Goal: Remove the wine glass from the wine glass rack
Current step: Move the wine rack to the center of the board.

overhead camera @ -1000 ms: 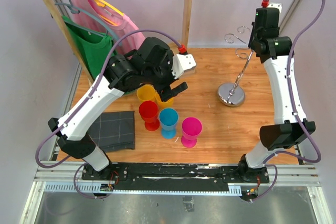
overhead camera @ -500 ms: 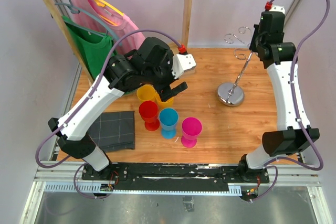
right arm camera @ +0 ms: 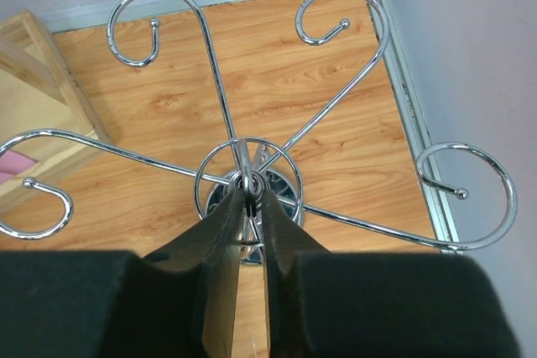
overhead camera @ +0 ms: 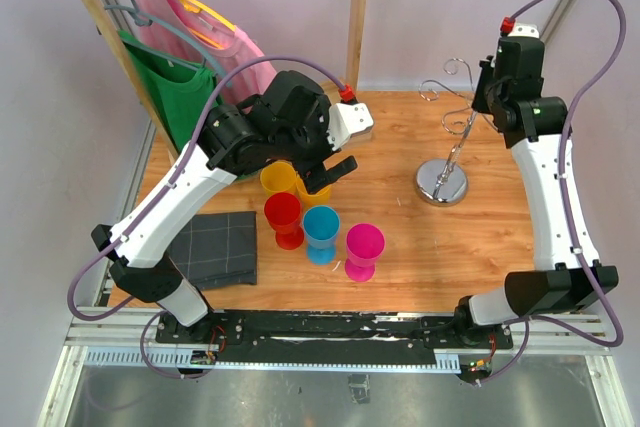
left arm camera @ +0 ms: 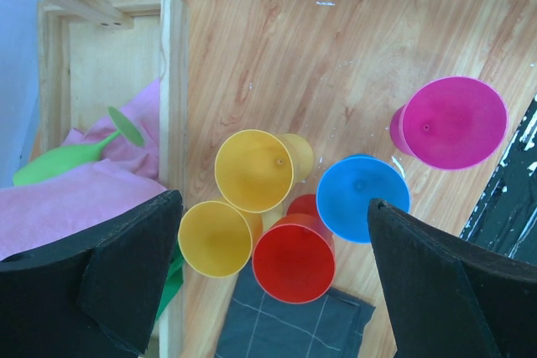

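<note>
I see the wine glass rack [overhead camera: 441,183] as polished chrome wire, its round base mirror-bright. The table [overhead camera: 400,137] is orange wood, grainy with a soft sheen. The cups [left arm camera: 294,257] look like smooth, coloured plastic. At eight o'clock the grey cloth [overhead camera: 215,247] is matt, checked fabric. The fingers [right arm camera: 201,257] of the right gripper [right arm camera: 252,203] are matt black, faintly rough.

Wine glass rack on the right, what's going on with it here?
The right gripper is letting go of the top of the central post of the wine glass rack. Every hook in view is bare; no glass hangs there. The left gripper hovers open above a cluster of coloured plastic glasses standing on the table, gripping none.
</note>
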### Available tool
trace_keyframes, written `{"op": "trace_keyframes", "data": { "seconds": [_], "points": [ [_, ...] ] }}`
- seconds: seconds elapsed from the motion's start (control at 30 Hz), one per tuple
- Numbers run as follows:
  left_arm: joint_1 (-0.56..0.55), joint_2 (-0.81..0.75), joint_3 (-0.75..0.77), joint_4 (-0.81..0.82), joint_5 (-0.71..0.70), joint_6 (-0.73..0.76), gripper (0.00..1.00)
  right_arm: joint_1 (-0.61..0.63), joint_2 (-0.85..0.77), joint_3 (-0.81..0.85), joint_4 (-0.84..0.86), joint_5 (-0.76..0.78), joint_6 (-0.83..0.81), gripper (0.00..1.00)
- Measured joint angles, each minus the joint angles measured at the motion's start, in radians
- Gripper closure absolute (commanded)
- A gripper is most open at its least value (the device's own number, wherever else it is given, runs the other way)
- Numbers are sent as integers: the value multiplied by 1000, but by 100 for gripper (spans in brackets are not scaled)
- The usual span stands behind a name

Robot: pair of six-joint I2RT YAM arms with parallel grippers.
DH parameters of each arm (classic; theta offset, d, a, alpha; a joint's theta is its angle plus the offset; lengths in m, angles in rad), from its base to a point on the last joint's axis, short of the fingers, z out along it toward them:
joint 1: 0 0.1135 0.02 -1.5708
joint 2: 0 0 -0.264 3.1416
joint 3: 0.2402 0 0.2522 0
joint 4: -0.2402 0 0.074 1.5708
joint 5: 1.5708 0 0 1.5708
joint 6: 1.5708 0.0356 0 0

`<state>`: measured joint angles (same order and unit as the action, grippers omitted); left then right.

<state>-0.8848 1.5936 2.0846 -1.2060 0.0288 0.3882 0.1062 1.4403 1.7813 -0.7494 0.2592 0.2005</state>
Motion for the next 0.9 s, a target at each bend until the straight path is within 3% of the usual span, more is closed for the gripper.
{"op": "trace_keyframes", "data": {
  "seconds": [0.2, 0.37, 0.6, 0.9],
  "points": [
    [0, 0, 0, 0, 0, 0, 3, 0, -6, -14, -8, -6, 3, 52],
    [0, 0, 0, 0, 0, 0, 3, 0, -15, -40, -32, -6, 4, 41],
    [0, 0, 0, 0, 1, 0, 3, 5, -135, -47, -63, -6, 8, 31],
    [46, 0, 9, 3, 10, -17, 3, 8, -270, 20, -51, -98, 20, 30]
  ]
}}
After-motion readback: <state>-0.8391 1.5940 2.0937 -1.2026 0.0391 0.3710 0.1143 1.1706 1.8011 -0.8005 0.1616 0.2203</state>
